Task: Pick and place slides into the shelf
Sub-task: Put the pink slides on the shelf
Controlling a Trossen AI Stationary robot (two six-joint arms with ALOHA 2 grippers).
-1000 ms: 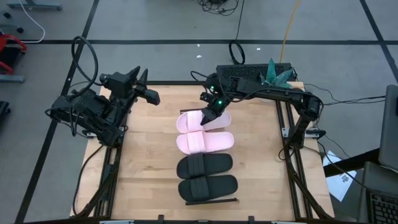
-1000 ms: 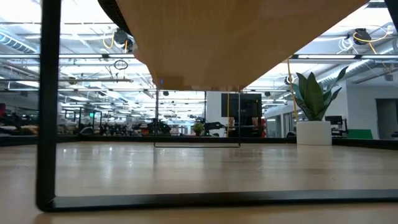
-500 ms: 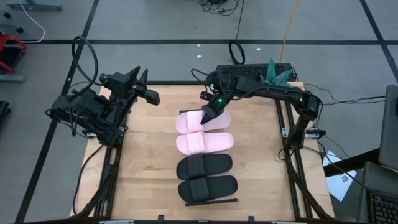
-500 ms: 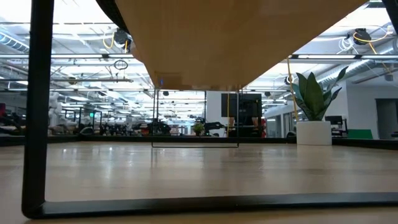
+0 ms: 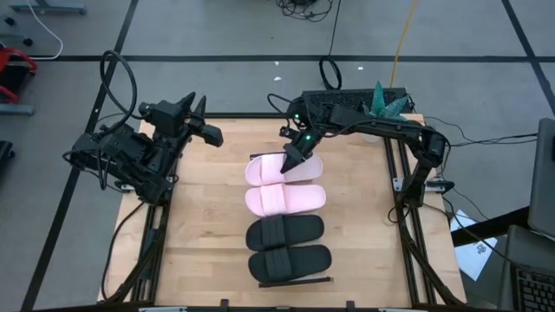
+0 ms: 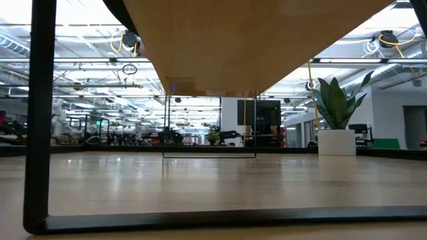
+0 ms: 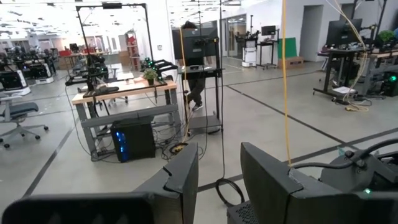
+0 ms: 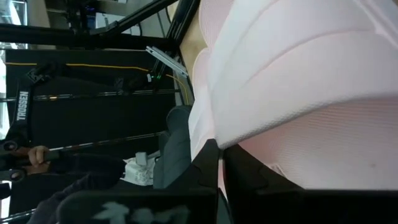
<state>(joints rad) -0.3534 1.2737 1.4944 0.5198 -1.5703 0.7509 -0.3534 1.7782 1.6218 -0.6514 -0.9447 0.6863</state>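
Right gripper (image 5: pixel 292 161) pinches shut on far pink slide (image 5: pixel 269 169); left gripper (image 5: pixel 211 130) hovers half-open, empty.

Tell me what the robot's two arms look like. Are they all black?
Mostly, yes. Both arms are dark, jointed metal. The left arm carries looping black cables and ends in two flat, dark, blade-shaped fingers. The right arm is long and slim, with a small green light glowing near its wrist. Its fingers are dark too.
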